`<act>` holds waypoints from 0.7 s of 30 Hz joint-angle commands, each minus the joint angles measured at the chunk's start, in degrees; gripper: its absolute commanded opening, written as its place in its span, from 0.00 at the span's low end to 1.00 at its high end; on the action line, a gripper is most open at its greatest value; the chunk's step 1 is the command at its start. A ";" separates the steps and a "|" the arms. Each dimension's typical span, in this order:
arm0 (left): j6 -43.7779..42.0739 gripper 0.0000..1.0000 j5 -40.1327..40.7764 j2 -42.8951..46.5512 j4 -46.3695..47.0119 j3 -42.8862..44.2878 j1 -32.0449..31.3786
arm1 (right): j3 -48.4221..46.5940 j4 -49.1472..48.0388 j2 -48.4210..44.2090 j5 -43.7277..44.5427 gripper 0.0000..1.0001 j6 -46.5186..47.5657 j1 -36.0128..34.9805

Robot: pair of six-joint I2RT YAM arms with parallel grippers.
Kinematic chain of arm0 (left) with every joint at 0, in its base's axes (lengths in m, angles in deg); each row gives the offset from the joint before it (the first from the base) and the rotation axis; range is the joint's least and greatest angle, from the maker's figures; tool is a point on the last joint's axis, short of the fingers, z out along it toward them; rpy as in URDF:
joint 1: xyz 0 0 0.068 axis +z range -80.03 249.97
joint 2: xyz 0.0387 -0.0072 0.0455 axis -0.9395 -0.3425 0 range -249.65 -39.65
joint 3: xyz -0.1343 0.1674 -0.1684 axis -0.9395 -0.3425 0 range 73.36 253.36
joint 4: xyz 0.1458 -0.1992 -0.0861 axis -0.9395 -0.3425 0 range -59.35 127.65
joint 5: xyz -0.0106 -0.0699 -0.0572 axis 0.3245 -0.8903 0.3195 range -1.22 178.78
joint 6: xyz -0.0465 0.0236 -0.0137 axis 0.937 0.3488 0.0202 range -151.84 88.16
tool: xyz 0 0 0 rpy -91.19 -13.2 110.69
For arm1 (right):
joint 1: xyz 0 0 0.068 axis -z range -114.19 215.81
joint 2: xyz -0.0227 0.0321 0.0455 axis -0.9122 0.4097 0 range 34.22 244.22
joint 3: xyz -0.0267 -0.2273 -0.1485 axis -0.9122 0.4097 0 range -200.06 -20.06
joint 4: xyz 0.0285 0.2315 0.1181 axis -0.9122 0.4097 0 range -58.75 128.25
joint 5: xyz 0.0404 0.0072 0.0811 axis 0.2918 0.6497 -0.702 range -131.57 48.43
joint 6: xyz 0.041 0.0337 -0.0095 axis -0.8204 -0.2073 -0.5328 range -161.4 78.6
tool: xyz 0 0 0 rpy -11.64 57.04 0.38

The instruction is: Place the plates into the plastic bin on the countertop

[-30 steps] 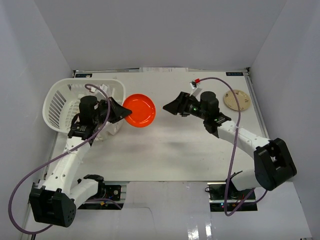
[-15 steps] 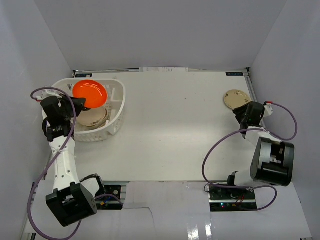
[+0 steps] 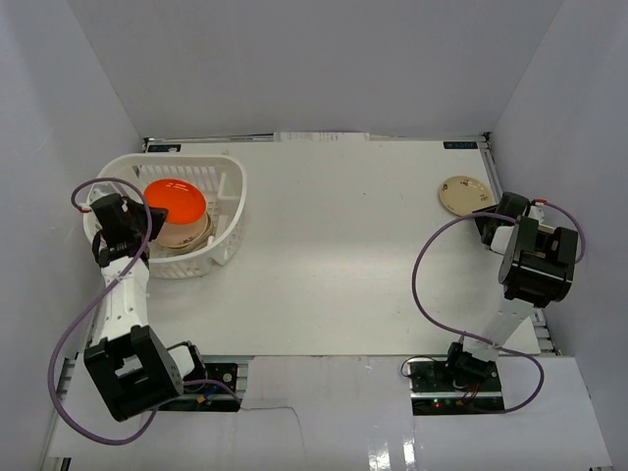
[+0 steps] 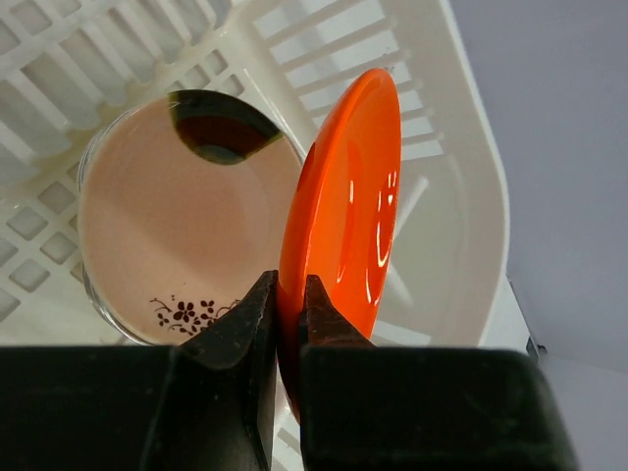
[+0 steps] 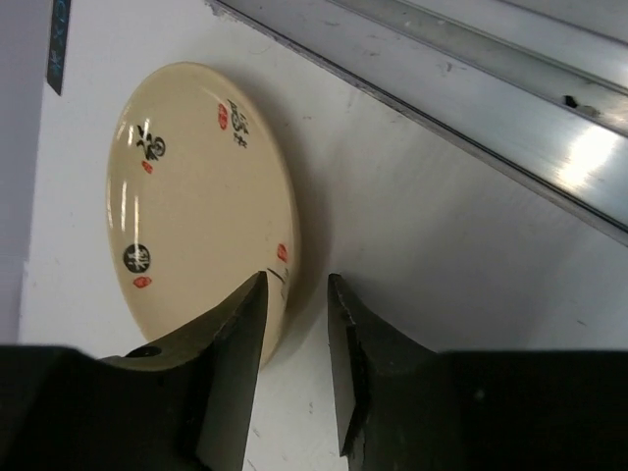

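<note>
Top view hides most of what lies under the orange plate [image 4: 343, 206]. The left wrist view shows a pinkish plate [image 4: 167, 235] with a dark flower print, flat in the plastic bin [image 4: 461, 186] at the far left of the countertop [image 3: 343, 265]. The dark brown patch [image 4: 218, 128] at its edge can't be identified. Cream plate [image 5: 196, 196], far right, bears black brush characters and red stamps, unreadable; the blue label [image 5: 59, 39] is illegible. Left gripper [image 4: 289, 294] pinches the orange plate's rim, holding it roughly flat over the bin. Right gripper [image 5: 294, 289] is narrowly parted, straddling the cream plate's rim; contact unclear.

Glossy orange plate [image 4: 345, 196], tan plate [image 4: 177, 226] with dark flower print, white slotted bin [image 4: 461, 186], cream plate [image 5: 196, 206] with black-and-red marks
</note>
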 commanded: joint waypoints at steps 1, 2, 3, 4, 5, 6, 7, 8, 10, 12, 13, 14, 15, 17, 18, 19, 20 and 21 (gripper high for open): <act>-0.61 0.09 0.28 -1.33 0.94 0.04 0.59 | -2.35 -4.07 4.18 -1.54 0.36 -2.72 -0.17; -0.78 0.10 0.45 -1.86 0.33 0.13 0.68 | -2.70 -4.69 4.80 -1.80 0.35 -2.80 -0.17; -0.87 0.09 0.54 -2.57 -0.20 0.39 0.59 | -2.88 -5.56 6.11 -2.50 0.26 -2.89 -0.17; -1.22 0.10 0.54 -3.53 -0.90 0.48 0.59 | -3.31 -7.23 6.56 -3.38 0.19 -3.33 -0.17; -1.40 0.11 0.98 -3.80 -1.17 0.39 0.59 | -3.14 -7.94 6.74 -4.86 0.09 -3.77 -0.17; -1.57 0.12 1.59 -3.89 -1.35 -0.04 0.68 | -2.71 -9.08 6.39 -5.49 0.08 -4.38 -0.26; -1.75 0.13 2.12 -3.98 -1.96 -0.13 0.68 | -0.70 -12.66 5.78 -6.71 0.08 -5.43 -0.35; -2.01 0.19 3.17 -4.07 -2.05 -0.31 0.77 | 0.45 -14.43 3.77 -8.73 0.08 -5.88 -0.87; -2.19 0.26 3.27 -3.89 -2.05 -0.57 0.68 | 3.69 -18.20 0.78 -10.14 0.08 -6.23 -2.01; -2.37 0.34 3.88 -4.15 -2.14 -0.66 0.77 | 5.11 -19.19 -4.39 -10.94 0.08 -4.05 -6.83; -2.28 0.39 4.58 -4.15 -2.40 -0.66 0.77 | 5.73 -19.02 -6.34 -10.42 0.08 -3.43 -8.85; -2.19 0.44 5.02 -4.33 -2.49 -0.58 0.68 | 7.39 -20.32 -9.75 -9.72 0.08 -2.90 -12.88; -2.19 0.60 4.94 -4.50 -2.49 -0.49 0.68 | 8.10 -21.30 -11.18 -9.71 0.08 -2.81 -14.74; -2.80 0.81 3.98 -4.86 -2.84 0.21 0.68 | 8.29 -22.09 -14.77 -10.59 0.08 -2.37 -20.18; -3.41 0.90 3.19 -5.03 -2.93 0.74 0.68 | 7.76 -22.10 -15.58 -11.29 0.08 -1.93 -22.47; -4.12 0.98 1.01 -4.95 -2.93 1.09 0.77 | 7.06 -21.83 -16.37 -12.69 0.08 -1.58 -24.32; -5.26 0.98 -0.23 -4.68 -3.02 2.23 0.77 | 4.97 -20.70 -17.51 -13.66 0.08 -0.27 -27.74; -5.70 0.98 -2.94 -3.55 -3.02 2.76 0.77 | 3.47 -19.91 -17.95 -15.76 0.08 0.79 -29.42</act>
